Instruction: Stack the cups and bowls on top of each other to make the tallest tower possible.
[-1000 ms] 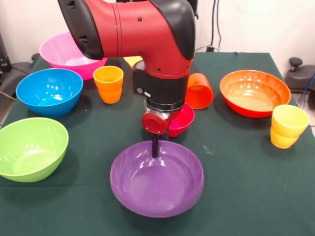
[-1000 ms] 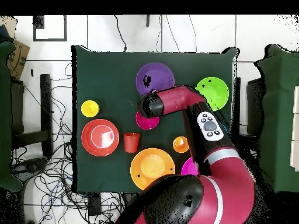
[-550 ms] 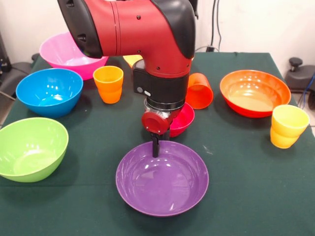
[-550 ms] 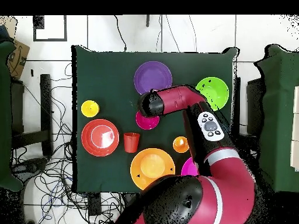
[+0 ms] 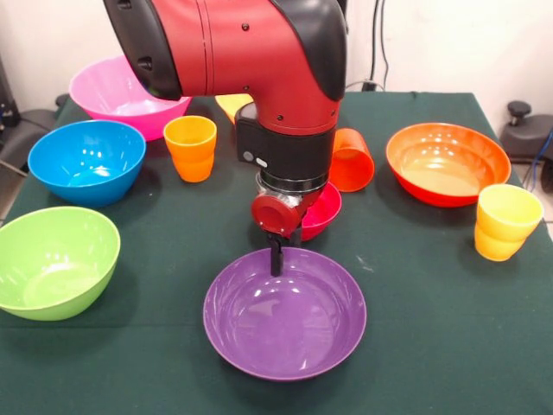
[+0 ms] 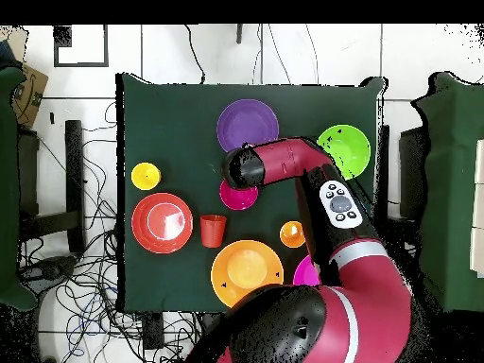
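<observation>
The wide purple bowl (image 5: 285,333) (image 6: 248,121) sits flat on the green cloth at the near middle. My gripper (image 5: 276,258) hangs straight down at its far rim, touching or just over it; the overhead view hides it under the red wrist (image 6: 242,168). Just behind is the small magenta bowl (image 5: 322,213) (image 6: 236,198). The plain red-orange cup (image 5: 351,161) lies tipped on its side. A ribbed orange cup (image 5: 191,148) and a ribbed yellow cup (image 5: 505,221) stand upright. No tower shows; each piece stands alone.
Blue bowl (image 5: 86,161), green bowl (image 5: 52,259) and pink bowl (image 5: 111,91) line the left side. An orange-red bowl (image 5: 448,162) is at the right. A yellow-orange bowl (image 6: 246,267) lies near the robot's base, mostly hidden by the arm in the front view.
The purple bowl has slid slightly to the front view's right and now lies flatter. The arm shifted a little the same way.
</observation>
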Controlling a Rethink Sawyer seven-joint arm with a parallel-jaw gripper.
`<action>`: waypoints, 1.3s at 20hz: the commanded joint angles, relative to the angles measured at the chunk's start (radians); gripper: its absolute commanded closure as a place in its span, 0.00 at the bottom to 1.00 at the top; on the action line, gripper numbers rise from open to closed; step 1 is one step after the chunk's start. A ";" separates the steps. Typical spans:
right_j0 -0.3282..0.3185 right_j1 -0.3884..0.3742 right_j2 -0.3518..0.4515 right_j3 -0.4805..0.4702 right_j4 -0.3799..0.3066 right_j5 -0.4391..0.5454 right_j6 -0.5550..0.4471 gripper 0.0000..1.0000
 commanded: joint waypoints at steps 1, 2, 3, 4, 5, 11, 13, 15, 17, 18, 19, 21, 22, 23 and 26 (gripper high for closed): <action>0.016 0.068 -0.015 -0.034 -0.001 -0.022 0.106 0.00; 0.015 0.072 -0.015 -0.038 -0.001 -0.022 0.105 0.00; 0.015 0.075 -0.015 -0.040 -0.002 -0.022 0.104 0.00; 0.016 0.077 -0.016 -0.042 -0.003 -0.022 0.104 0.00; 0.016 0.079 -0.017 -0.044 -0.004 -0.021 0.104 0.00; 0.014 0.080 -0.013 -0.039 -0.006 -0.023 0.095 0.00; 0.012 0.080 -0.010 -0.037 -0.006 -0.027 0.092 0.00; 0.013 0.081 -0.007 -0.037 -0.006 -0.029 0.091 0.00; 0.012 0.081 -0.006 -0.036 -0.005 -0.032 0.091 0.00; 0.012 0.081 -0.004 -0.035 -0.005 -0.033 0.090 0.00; 0.012 0.081 -0.003 -0.035 -0.005 -0.034 0.090 0.00; 0.013 0.080 -0.002 -0.034 -0.004 -0.036 0.091 0.00; 0.012 0.080 -0.001 -0.034 -0.004 -0.036 0.091 0.00; 0.012 0.080 -0.001 -0.033 -0.004 -0.037 0.090 0.00; 0.011 0.078 0.001 -0.030 -0.004 -0.041 0.089 0.00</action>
